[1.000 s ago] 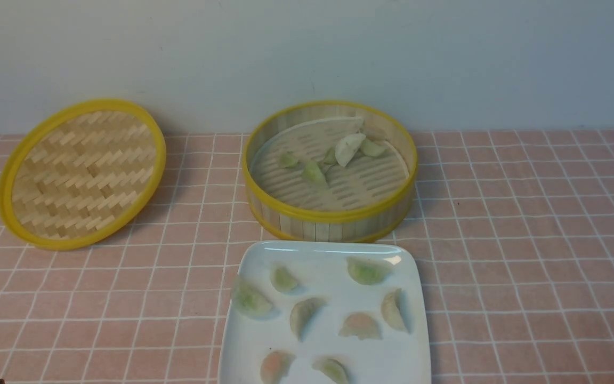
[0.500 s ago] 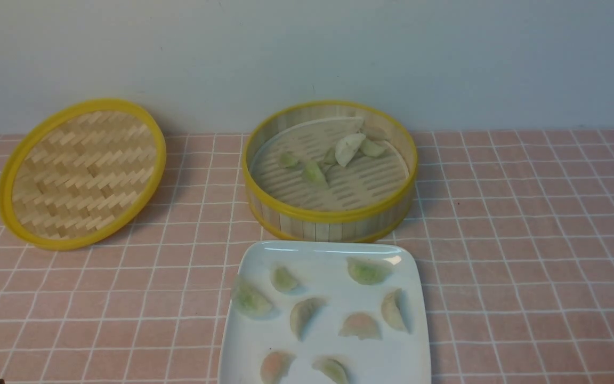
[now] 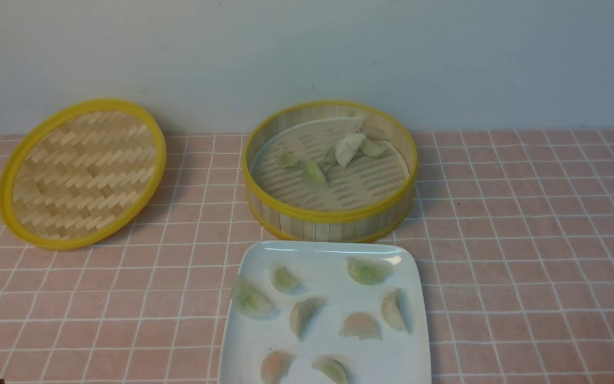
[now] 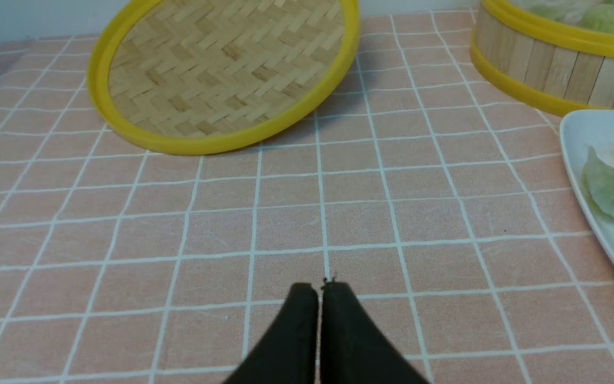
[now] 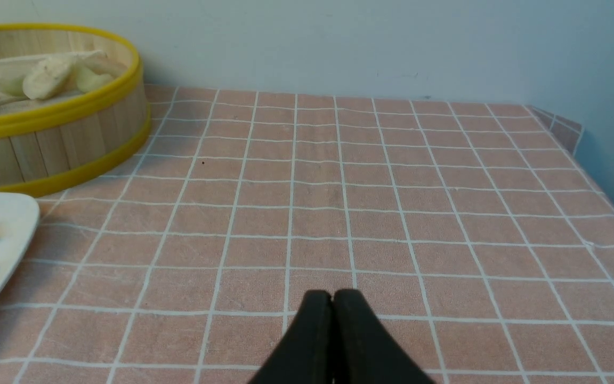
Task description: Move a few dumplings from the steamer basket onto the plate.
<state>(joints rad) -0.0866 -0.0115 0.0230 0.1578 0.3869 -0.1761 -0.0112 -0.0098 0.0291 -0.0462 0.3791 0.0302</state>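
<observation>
The steamer basket (image 3: pixel 333 216) stands at the table's middle back, with several dumplings (image 3: pixel 348 149) on its slatted floor. In front of it lies the white square plate (image 3: pixel 323 256), carrying several dumplings (image 3: pixel 303 314) in green, beige and pinkish-orange. My left gripper (image 4: pixel 319 285) is shut and empty, low over the cloth to the left of the plate (image 4: pixel 584 125). My right gripper (image 5: pixel 332 292) is shut and empty over the cloth to the right of the basket (image 5: pixel 62 149) and plate (image 5: pixel 3 213). Neither arm shows in the front view.
A flat woven lid (image 3: pixel 80 173) with a yellow rim leans at the back left, also in the left wrist view (image 4: pixel 221 74). A pink checked cloth covers the table. A pale wall closes the back, and the table's right edge (image 5: pixel 579 138) shows in the right wrist view.
</observation>
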